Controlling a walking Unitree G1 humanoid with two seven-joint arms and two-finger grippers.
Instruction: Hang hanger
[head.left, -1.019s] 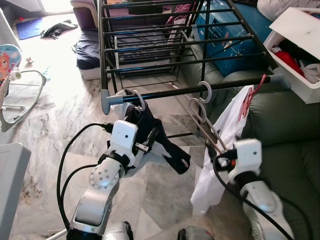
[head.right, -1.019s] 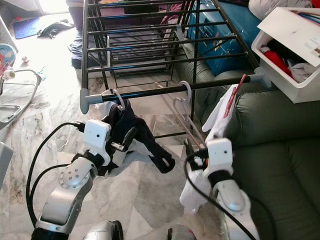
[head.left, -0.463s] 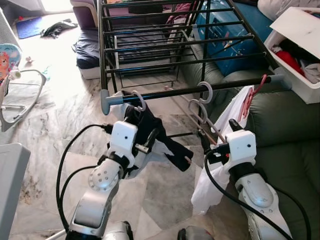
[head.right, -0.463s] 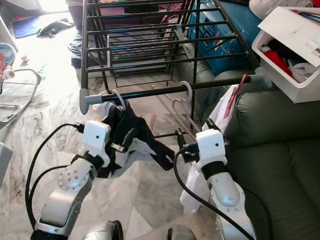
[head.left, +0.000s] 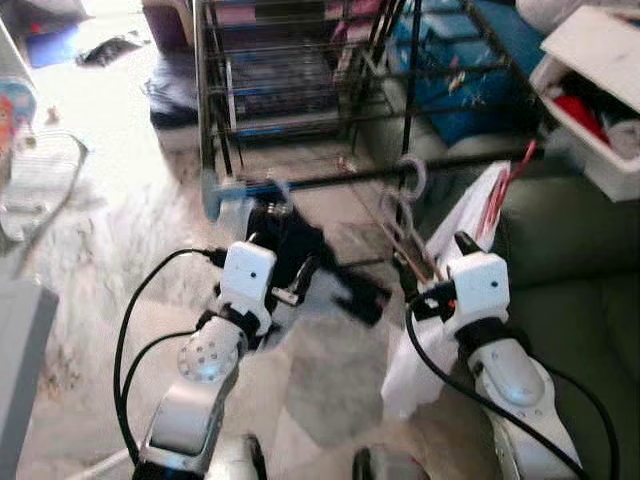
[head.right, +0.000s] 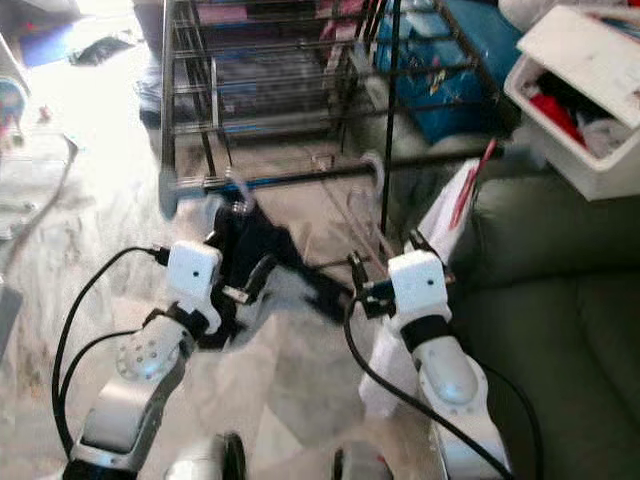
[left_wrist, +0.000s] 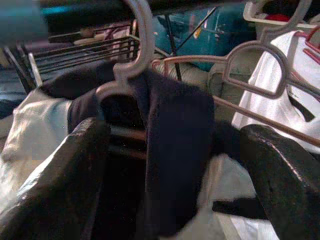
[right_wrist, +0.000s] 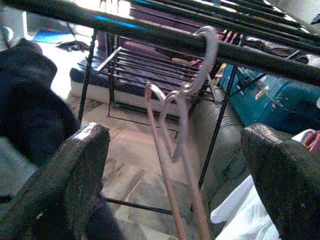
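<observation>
The black front bar (head.left: 340, 181) of the drying rack runs across in front of me. At its left end a grey hanger (left_wrist: 131, 75) carries a dark garment (head.left: 300, 245). My left gripper (head.left: 292, 278) is open, its fingers on either side of that garment (left_wrist: 175, 130). A pale hanger's hook (right_wrist: 206, 55) sits over the bar further right, and thin pinkish arms (right_wrist: 170, 165) slope down from it. My right gripper (head.left: 432, 262) is open just below and in front of that hanger (head.left: 405, 200), apart from it.
A white garment (head.left: 462, 215) on a red hanger (head.left: 512, 180) hangs at the bar's right end, by my right arm. A green sofa (head.left: 570, 260) lies to the right, with a white box of clothes (head.left: 600, 90) above it. Marble floor (head.left: 110, 250) spreads to the left.
My right gripper has risen and moved forward to just under the pale hanger. The left arm holds its place. The picture has blurred and shifted with the camera.
</observation>
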